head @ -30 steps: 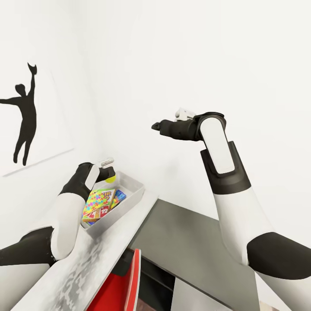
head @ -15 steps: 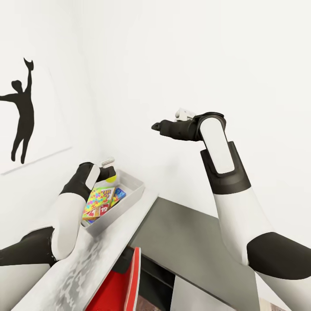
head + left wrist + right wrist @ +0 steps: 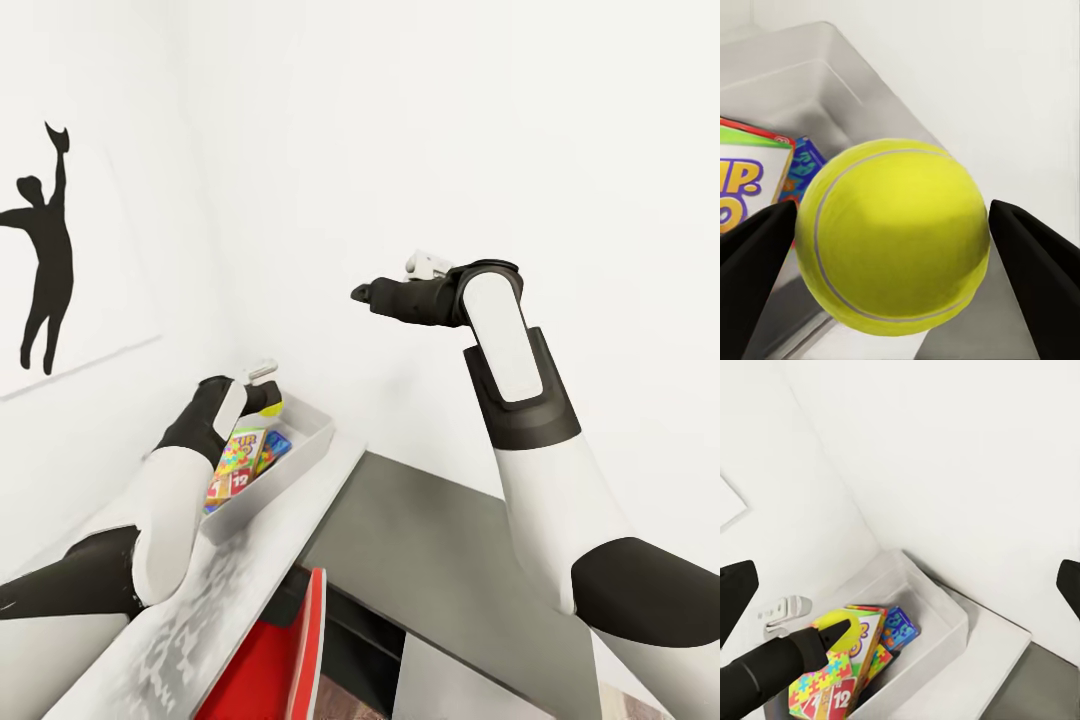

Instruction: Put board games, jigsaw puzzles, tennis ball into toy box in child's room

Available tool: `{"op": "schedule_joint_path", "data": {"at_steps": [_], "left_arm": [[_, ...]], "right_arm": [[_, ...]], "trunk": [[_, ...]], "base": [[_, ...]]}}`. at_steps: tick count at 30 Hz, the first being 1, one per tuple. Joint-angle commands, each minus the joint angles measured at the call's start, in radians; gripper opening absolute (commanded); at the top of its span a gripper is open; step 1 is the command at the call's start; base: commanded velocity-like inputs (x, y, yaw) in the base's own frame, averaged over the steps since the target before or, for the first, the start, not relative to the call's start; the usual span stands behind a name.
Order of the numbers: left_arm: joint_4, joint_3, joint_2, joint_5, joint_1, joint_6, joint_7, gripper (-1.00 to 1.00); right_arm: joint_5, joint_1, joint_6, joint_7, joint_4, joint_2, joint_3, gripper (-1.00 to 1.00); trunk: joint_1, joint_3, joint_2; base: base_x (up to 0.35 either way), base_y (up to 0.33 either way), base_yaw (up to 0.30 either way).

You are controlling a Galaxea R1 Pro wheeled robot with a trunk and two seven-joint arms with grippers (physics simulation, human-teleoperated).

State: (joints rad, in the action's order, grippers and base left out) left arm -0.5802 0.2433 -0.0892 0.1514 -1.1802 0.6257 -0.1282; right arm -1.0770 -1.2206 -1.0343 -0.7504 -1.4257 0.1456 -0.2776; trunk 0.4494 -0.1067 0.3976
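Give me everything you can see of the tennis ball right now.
The tennis ball is a small yellow-green sphere with a pale curved seam and a matte, felt-like look. It sits between the two dark jaws of the left gripper, one on each side, held above the far end of the toy box. Beneath it lie the SKIP-BO box and the blue game box. From the right wrist view it appears over the box's contents, touching nothing but the jaws.

In the right wrist view, the number "12" reads in white on the red lower corner of the flat green-and-red game box with yellow edges (image 3: 844,690) lying in the light grey bin (image 3: 945,637). In the left wrist view, yellow letters "IP" above an "O" show on that box (image 3: 746,191). No other writing is legible.
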Motion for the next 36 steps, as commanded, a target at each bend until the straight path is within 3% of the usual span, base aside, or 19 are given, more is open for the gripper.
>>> {"op": "schedule_joint_path", "data": {"at_steps": [1,8,36], "left_arm": [[-0.001,-0.003,-0.002,0.010,-0.001,0.004,-0.007,-1.00],[-0.001,-0.020,-0.004,0.010,-0.001,-0.005,-0.007,-1.00],[-0.004,-0.022,-0.003,0.010,-0.001,-0.006,-0.007,-1.00]], "right_arm": [[-0.009,-0.002,-0.002,-0.010,-0.001,0.000,0.000,1.00],[-0.009,-0.001,-0.002,-0.010,-0.001,0.000,-0.001,1.00],[-0.009,0.000,0.002,-0.012,-0.009,0.000,-0.003,1.00]], "trunk": [[0.001,-0.004,0.002],[0.001,-0.012,0.002],[0.001,-0.048,0.002]], "base": [[0.000,0.000,0.000],[0.000,0.000,0.000],[0.000,0.000,0.000]]}}
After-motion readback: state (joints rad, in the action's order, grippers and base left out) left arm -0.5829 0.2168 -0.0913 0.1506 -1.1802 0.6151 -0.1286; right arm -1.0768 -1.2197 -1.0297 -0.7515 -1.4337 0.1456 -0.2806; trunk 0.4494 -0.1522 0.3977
